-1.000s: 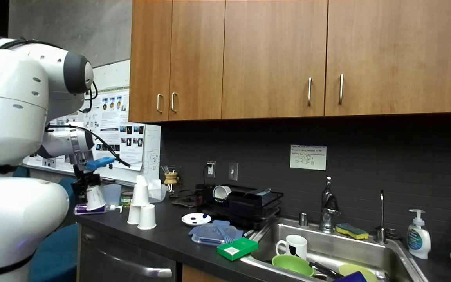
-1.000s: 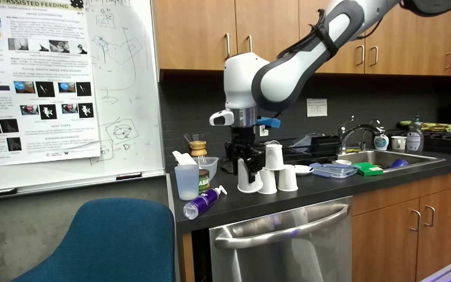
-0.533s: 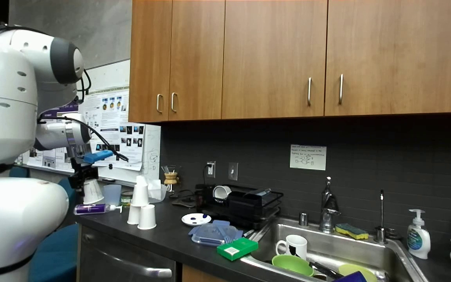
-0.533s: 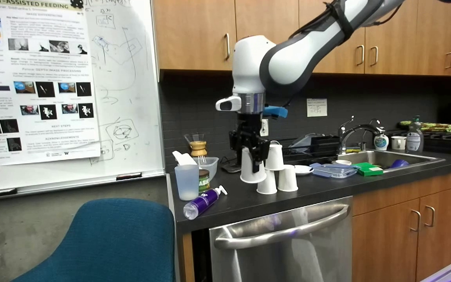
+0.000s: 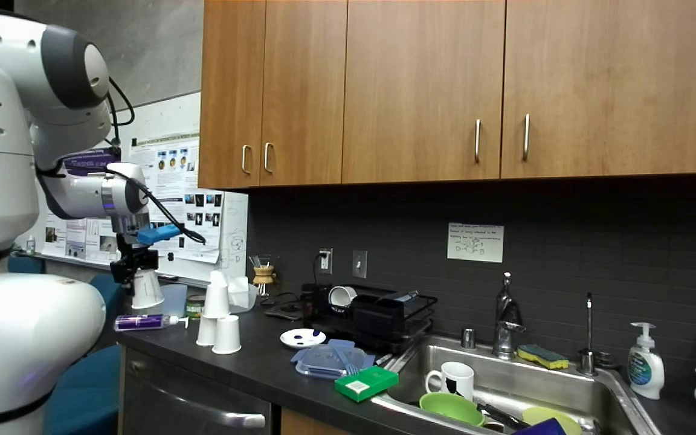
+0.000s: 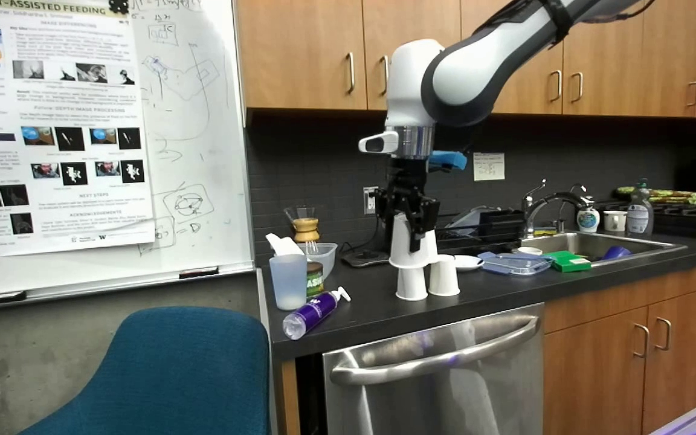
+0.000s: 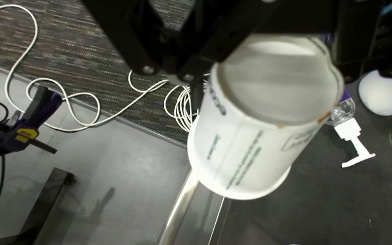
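Cup [image 7: 250,153] hangs upside down, pinched in your hand [image 6: 404,235] near the front edge of the counter [image 7: 301,211]; thin walls likely dent, so squeeze lightly and move slowly, clear of the stacked cups [image 5: 216,307].

Table [image 6: 369,302]: dark top; take its far side in an exterior view as 12 o'clock.
Lower cups [image 6: 444,276]: two, upside down, your clock's centre.
Purple bottle [image 6: 313,313]: on its side, toward your 8.
Blue tumbler [image 6: 289,284]: upright, your 9.
Plate [image 6: 467,261]: your 2.
Green box [image 6: 567,261]: farther out, between your 2 and 3.
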### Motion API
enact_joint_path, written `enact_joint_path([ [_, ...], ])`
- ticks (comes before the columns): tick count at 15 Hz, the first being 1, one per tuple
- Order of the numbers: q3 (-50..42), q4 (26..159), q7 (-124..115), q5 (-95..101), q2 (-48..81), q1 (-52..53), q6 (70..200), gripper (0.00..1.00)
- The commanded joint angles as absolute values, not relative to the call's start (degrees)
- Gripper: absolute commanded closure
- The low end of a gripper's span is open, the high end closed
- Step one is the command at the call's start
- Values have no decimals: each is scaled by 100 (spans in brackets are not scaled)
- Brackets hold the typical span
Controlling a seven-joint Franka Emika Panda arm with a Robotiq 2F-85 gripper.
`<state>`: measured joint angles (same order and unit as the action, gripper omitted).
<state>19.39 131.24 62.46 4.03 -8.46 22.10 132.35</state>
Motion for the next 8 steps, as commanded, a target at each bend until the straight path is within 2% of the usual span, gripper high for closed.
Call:
enact_joint_path([
  [1,1788,13370,6427,183,-1263,2245,13143,58],
  [8,1685,13505,6329,63,-1769,2331,12849,58],
])
